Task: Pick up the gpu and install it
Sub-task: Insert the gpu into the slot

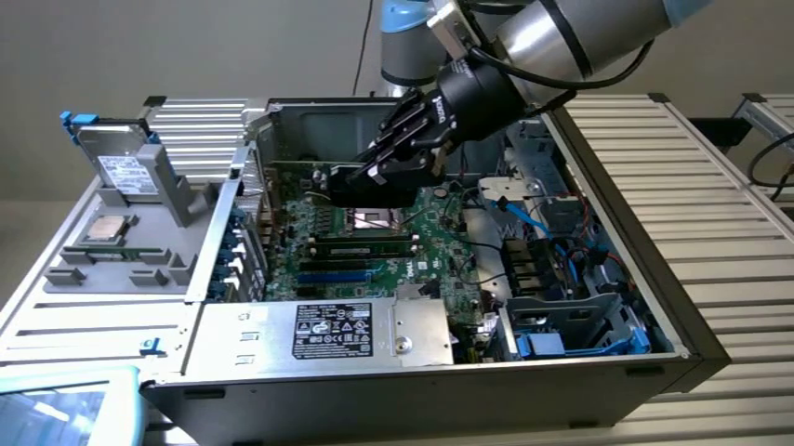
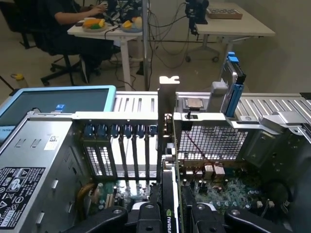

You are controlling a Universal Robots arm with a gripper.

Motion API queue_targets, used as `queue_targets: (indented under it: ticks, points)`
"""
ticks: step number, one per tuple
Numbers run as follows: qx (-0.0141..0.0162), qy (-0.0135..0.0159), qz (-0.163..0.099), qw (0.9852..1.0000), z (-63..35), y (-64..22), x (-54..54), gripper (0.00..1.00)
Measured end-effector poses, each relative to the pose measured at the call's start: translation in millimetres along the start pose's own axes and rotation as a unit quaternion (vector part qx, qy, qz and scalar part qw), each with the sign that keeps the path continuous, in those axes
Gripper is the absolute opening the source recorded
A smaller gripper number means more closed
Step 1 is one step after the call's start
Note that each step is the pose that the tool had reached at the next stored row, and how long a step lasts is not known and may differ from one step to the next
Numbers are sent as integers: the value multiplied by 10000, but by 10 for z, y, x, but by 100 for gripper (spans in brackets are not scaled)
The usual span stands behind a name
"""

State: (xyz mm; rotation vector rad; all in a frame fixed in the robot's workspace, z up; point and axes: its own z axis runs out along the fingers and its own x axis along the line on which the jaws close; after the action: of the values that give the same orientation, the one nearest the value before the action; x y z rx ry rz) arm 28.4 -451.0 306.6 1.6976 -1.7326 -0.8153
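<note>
A person (image 2: 73,19) sits at a white desk (image 2: 92,31) on beige floor (image 2: 29,60).

The gpu (image 1: 376,193) is a small flat card, black on the side facing the exterior view. The jaws of the gripper (image 1: 372,177) clamp its two flat faces. It stands on edge over the green motherboard (image 1: 372,265) inside the open computer case (image 1: 223,372). Seen edge-on in the wrist view, it carries a green logo on its black edge. Its silver end bracket (image 2: 165,104) is still short of the slotted rear wall (image 2: 121,155), with the bent tab above that wall's rim.
</note>
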Motion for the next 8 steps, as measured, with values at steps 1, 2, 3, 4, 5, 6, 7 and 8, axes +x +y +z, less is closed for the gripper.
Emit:
queue_targets:
  ticks: [1,2,3,4,5,6,7,8]
  points:
    - [0,0,0,10000,14,-11,9,27]
    - [0,0,0,10000,28,-23,17,27]
    - [0,0,1,10000,43,-34,25,27]
    - [0,0,1,10000,58,-45,32,27]
    - [0,0,0,10000,73,-55,37,27]
    - [0,0,0,10000,93,-63,40,27]
    - [0,0,1,10000,114,-69,41,27]
    - [0,0,1,10000,135,-75,42,27]
